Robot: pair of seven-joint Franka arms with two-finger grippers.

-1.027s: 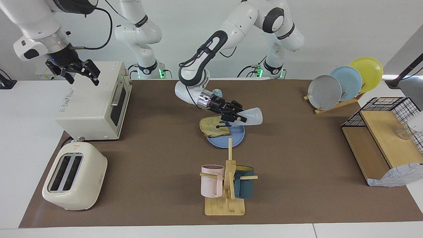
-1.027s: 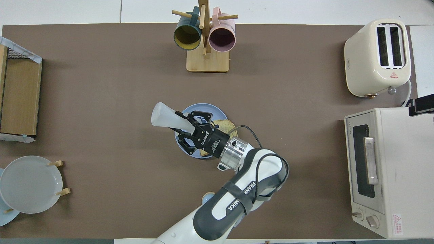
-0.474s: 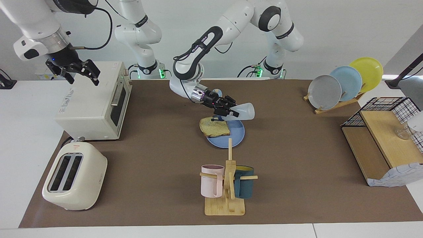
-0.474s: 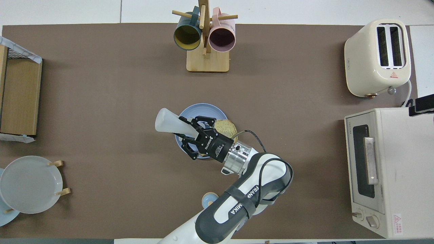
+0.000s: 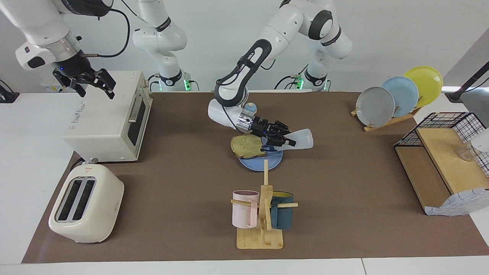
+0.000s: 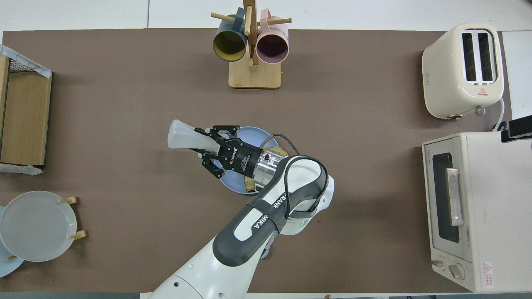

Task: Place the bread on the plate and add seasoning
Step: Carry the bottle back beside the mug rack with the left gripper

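The bread (image 5: 247, 147) lies on the periwinkle plate (image 5: 269, 162), overhanging its rim toward the right arm's end. My left gripper (image 5: 287, 139) is shut on the seasoning bottle (image 5: 302, 138) and holds it tipped almost level just above the plate. The whitish body points toward the left arm's end; the cap is mostly hidden at the fingers. In the overhead view the left gripper (image 6: 204, 144) and the bottle (image 6: 183, 139) cover part of the plate (image 6: 249, 135) and most of the bread (image 6: 272, 151). My right gripper (image 5: 95, 84) waits open above the toaster oven.
A white toaster oven (image 5: 110, 114) and a cream toaster (image 5: 86, 204) stand at the right arm's end. A mug tree (image 5: 263, 214) stands farther from the robots than the plate. A blue-domed bell (image 5: 250, 108), a plate rack (image 5: 397, 95) and a wooden shelf (image 5: 443, 164) also stand here.
My left gripper drew the bottle slightly toward the robots, then swung it away from them and toward the left arm's end of the table. Bread, plate and right arm have not moved.
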